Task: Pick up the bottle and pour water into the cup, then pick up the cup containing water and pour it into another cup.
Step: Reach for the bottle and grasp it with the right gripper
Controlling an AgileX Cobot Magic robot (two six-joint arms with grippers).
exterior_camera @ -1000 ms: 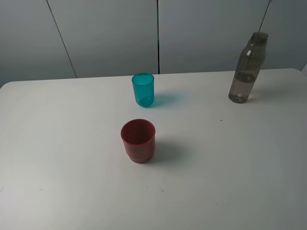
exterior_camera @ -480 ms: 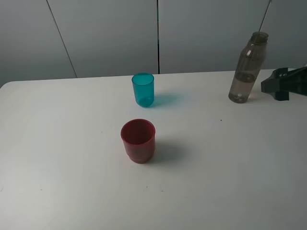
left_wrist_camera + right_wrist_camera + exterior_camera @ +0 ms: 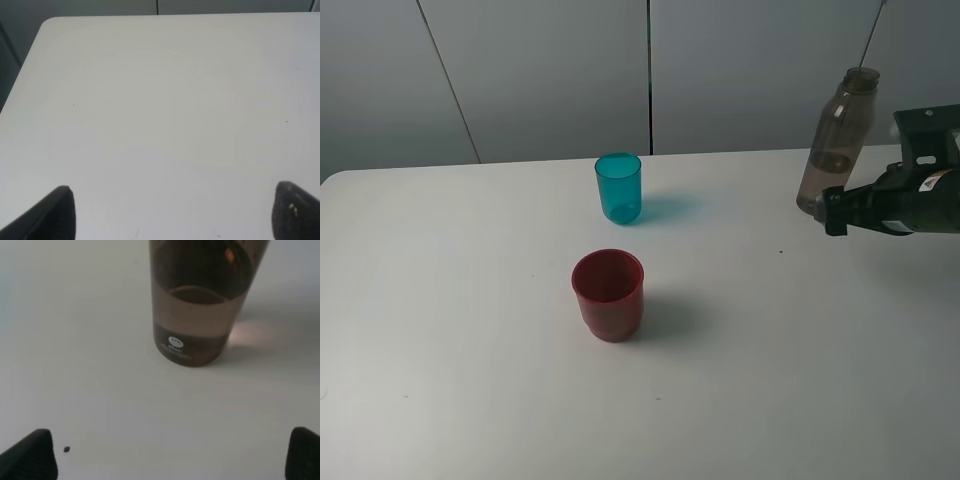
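Hovering right tool (image 3: 832, 212) spread wide, just short of upright bottle (image 3: 837, 140), at far right of tabletop (image 3: 470, 380) | hanging left tool (image 3: 175, 212) equally wide over tabletop | standing teal cup (image 3: 619, 187) behind red cup (image 3: 608, 293) mid-tabletop, both well apart from bottle

Bottle (image 3: 200, 305) base: white mark (image 3: 174, 343), apparently "BPA"; rest illegible.

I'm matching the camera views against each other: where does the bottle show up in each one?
Exterior high: the bottle stands upper right, close by the right gripper.
Left wrist: not in it.
Right wrist: its lower half stands just ahead of the open fingers.
Shared landmark: the white table.
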